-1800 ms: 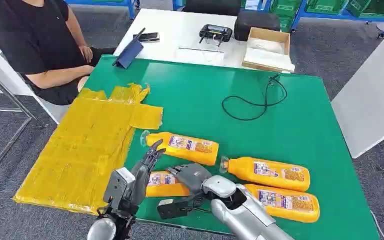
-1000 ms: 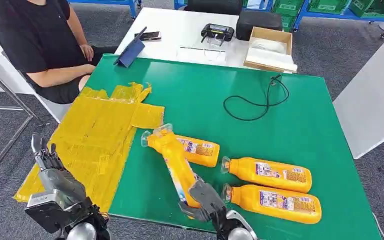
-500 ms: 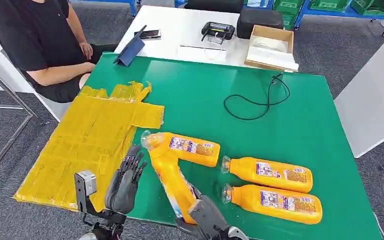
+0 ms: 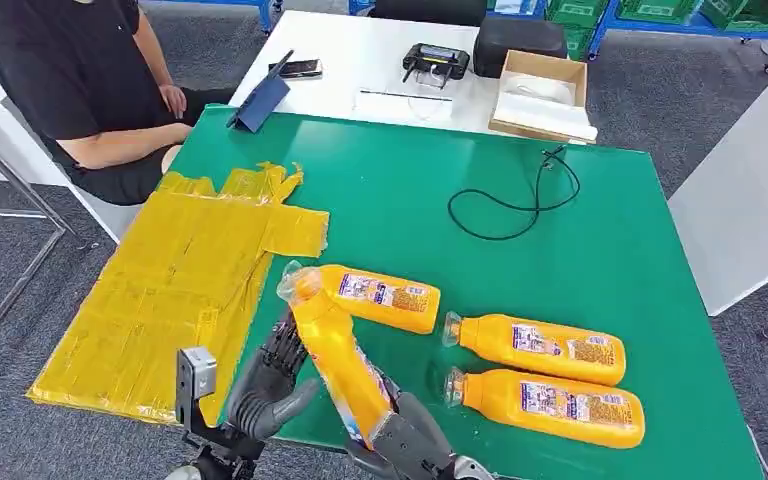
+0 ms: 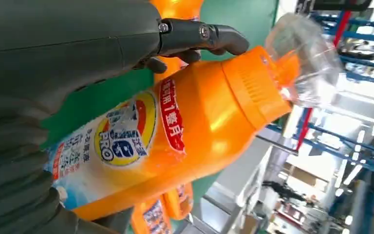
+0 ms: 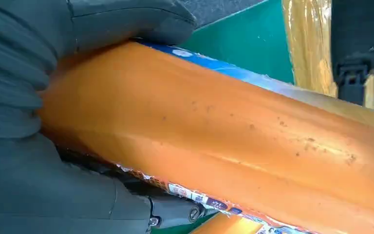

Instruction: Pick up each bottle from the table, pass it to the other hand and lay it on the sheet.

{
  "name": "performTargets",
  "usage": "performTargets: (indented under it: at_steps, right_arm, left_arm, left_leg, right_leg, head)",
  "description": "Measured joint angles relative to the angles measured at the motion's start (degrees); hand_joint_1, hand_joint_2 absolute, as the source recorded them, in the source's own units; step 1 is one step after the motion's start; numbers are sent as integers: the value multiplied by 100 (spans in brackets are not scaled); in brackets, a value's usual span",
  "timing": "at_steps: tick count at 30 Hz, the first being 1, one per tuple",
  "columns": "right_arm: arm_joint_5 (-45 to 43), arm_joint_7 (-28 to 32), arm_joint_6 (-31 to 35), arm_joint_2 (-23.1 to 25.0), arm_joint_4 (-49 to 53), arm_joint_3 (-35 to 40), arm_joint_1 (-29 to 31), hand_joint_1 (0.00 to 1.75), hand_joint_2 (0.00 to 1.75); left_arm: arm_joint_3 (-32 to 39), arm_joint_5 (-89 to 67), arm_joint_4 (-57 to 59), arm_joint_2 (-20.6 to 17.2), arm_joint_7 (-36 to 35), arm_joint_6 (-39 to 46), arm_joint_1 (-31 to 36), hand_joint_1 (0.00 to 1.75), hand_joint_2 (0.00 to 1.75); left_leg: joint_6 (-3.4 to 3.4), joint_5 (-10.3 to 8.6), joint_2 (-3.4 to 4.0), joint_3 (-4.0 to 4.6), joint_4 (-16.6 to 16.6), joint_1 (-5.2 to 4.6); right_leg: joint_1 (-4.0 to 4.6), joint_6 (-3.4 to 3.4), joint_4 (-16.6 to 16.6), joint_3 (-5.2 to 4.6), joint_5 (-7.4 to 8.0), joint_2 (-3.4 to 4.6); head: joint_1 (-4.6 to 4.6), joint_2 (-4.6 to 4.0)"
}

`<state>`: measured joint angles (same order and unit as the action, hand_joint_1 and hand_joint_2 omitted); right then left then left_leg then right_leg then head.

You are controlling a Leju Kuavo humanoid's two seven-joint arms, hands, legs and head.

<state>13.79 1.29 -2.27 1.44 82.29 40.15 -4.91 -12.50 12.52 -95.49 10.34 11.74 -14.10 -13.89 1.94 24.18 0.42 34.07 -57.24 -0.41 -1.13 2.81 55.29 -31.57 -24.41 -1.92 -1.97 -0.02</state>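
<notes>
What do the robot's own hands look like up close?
Both hands are dark grey. The left hand has jointed dark fingers with small screws and a boxy silver wrist block. The right hand shows a smooth grey thumb and ribbed cover.

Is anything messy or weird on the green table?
The yellow sheet is crumpled at its far end and hangs off the table's edge. A loose black cable lies curled on the table. Nothing is spilled; the three lying bottles look whole.

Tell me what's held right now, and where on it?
The right hand grips a bottle by its base end, cap raised. The left hand reaches its upper body, fingers by the neck.
</notes>
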Motion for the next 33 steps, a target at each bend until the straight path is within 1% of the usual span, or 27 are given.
performTargets:
  at_steps: [3, 7, 11, 14, 22, 23, 26, 33]
  right_arm:
    - [290, -43, -9, -20, 0, 105, 51, 175, 175]
    - [1012, -151, -124, -39, -7, 286, 203, 175, 175]
    - [1617, -548, -483, 151, -83, 332, 513, 175, 175]
    - [1801, -673, -608, 249, -105, 343, 663, 175, 175]
    - [1880, -686, -621, 313, -166, 343, 730, 175, 175]
    - [1882, -686, -621, 315, -166, 343, 730, 175, 175]
    - [1895, -680, -643, 315, -168, 343, 736, 175, 175]
    - [1930, -605, -708, 363, -199, 343, 749, 175, 175]
  left_arm:
    - [-4, -26, 94, -20, -24, -20, 46, 0, 175]
    - [2, -155, 223, -26, -74, -24, 132, 0, 175]
    - [22, -413, 321, -26, -297, 78, 312, 0, 175]
    - [28, -481, 332, -26, -363, 111, 426, 0, 175]
    - [37, -490, 371, -26, -378, 111, 500, 0, 175]
    - [37, -490, 376, -26, -380, 111, 502, 175, 175]
    - [37, -490, 385, -26, -378, 105, 503, 175, 175]
    - [94, -153, 391, -22, -11, -64, 425, 175, 175]
  left_leg:
    - [0, 0, 0, 1, 0, 0]
    - [0, -1, 0, 2, 0, 0]
    - [0, -10, 0, 4, 0, 2]
    - [1, -12, -4, 5, 0, 2]
    - [1, -12, -5, 16, 0, 0]
    - [1, -12, -5, 17, 0, -1]
    - [1, -12, -5, 19, 0, 0]
    - [1, -12, -3, 20, 0, 1]
  right_leg:
    - [0, 0, 0, -1, 0, 0]
    - [0, 0, 1, 0, 0, 0]
    - [2, 4, 2, -4, 5, 0]
    - [2, 4, 3, -2, 5, -2]
    - [-1, 6, 4, -9, 5, -3]
    - [-1, 6, 4, -10, 6, -3]
    - [0, 6, 4, -13, 6, -3]
    - [1, 6, 4, -17, 5, -2]
  head:
    - [0, 0]
    - [-4, 0]
    - [-2, 0]
    - [-2, 0]
    - [-2, 0]
    - [0, 0]
    - [-2, 0]
    - [-2, 0]
